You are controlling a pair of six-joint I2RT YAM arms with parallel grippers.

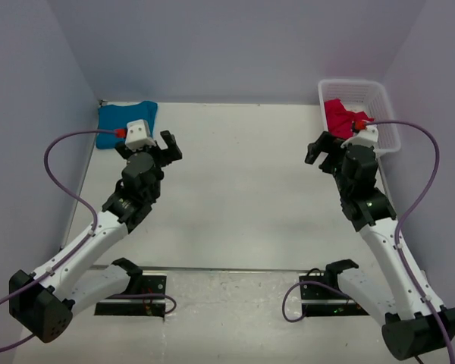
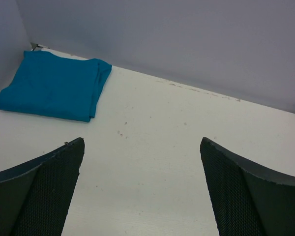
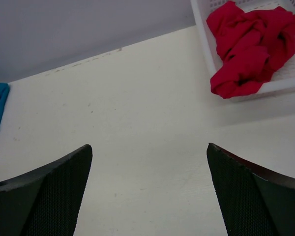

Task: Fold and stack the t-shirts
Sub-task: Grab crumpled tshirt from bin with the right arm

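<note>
Teal shirt (image 2: 54, 86): folded, far left.
Red shirt (image 3: 250, 49): crumpled in basket (image 3: 202, 37).
Left gripper (image 2: 141, 143), right gripper (image 3: 148, 146): spread, empty.
Next: lift red out.

- No writing, label, brand, number or sign can be read in any of the three views.
</note>
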